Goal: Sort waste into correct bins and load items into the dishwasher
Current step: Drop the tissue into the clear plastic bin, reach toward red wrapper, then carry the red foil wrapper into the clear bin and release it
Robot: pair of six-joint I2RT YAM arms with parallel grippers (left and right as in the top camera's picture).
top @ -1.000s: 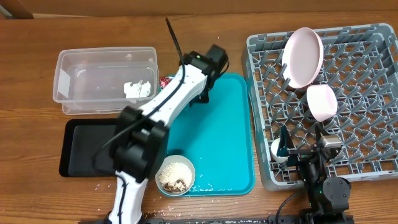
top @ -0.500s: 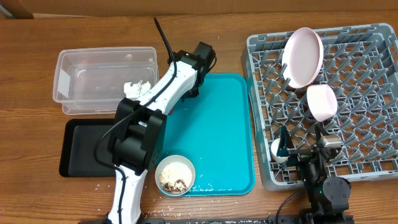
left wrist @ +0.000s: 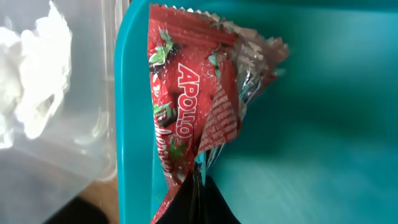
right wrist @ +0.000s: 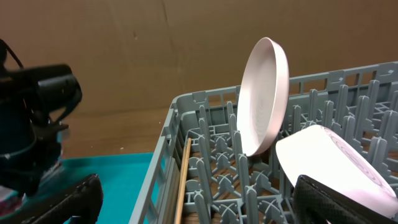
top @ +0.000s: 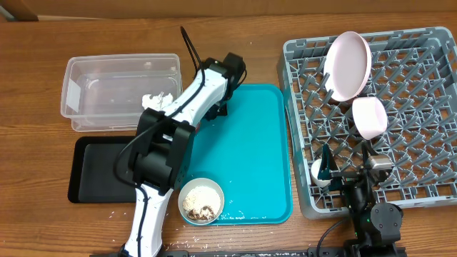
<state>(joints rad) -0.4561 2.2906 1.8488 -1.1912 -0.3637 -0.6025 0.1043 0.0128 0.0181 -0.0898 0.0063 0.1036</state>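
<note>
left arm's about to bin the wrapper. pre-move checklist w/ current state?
1. Grip: left gripper pinches the lower end of the red wrapper: ok.
2. Lift: wrapper raised off the teal tray: cannot tell.
3. Bin: the clear tub is open on top, with room beside the tissue wad: ok.
4. Path: tub sits right beside the wrapper, just across the tray rim: ok.
5. Other arm: right gripper open over the dish rack, well away from the left gripper: ok.

Warm brown wood-grain table (top: 36,228)
</note>
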